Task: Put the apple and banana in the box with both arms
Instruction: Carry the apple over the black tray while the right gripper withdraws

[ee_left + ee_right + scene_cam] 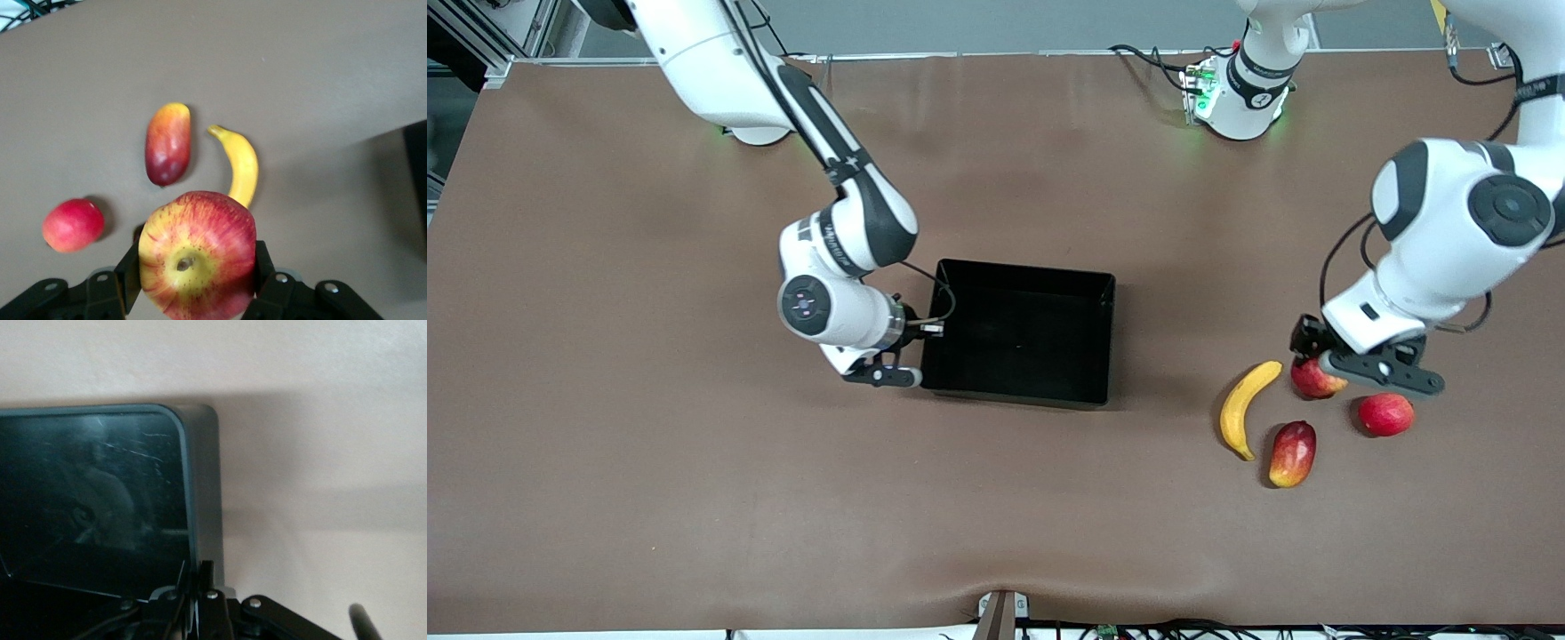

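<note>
We judge step: apple pickup. Left gripper (193, 293) pinching small red-yellow speckled apple (197, 252), curved yellow banana (1247, 407) just beside. Right gripper (197, 607) clamped on shallow glossy black plastic box (1021, 331) wall. Next: carry over box.

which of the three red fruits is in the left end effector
The apple, with yellowish speckled patches around its stem dimple, sits between the left end effector fingers. The plain red fruit and mango-like fruit lie free.
</note>
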Action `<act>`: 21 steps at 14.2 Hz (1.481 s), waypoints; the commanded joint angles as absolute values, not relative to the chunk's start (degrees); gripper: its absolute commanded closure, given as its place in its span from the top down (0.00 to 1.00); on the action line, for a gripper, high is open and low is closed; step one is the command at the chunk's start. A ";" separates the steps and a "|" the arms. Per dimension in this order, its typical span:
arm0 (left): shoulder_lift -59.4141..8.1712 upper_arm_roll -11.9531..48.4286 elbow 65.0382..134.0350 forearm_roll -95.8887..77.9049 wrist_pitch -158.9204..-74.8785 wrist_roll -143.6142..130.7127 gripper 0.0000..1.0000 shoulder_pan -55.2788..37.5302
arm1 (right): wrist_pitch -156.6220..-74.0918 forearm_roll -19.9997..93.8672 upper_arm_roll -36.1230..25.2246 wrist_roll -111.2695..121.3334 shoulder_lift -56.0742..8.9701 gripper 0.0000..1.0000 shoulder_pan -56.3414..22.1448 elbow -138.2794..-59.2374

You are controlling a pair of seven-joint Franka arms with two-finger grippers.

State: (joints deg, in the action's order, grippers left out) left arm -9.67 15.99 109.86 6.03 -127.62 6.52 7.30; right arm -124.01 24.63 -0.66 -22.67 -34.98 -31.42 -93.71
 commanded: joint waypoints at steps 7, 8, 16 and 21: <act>-2.90 27.58 119.70 5.89 -128.76 -3.41 0.00 7.73 | -108.68 24.17 -3.16 -22.76 -35.51 1.00 -28.05 -80.10; -3.16 28.90 120.06 5.98 -129.28 -4.82 0.00 7.56 | -104.28 23.47 -3.86 -22.59 -35.33 1.00 -26.47 -77.20; -10.54 34.63 120.94 8.16 -138.51 -22.38 0.00 1.16 | -85.52 16.28 -5.10 -22.06 -30.77 1.00 -12.84 -68.03; -18.79 34.63 116.12 20.10 -139.22 -36.35 0.00 -4.39 | -82.45 6.51 -5.01 -16.01 -22.60 1.00 -8.62 -68.46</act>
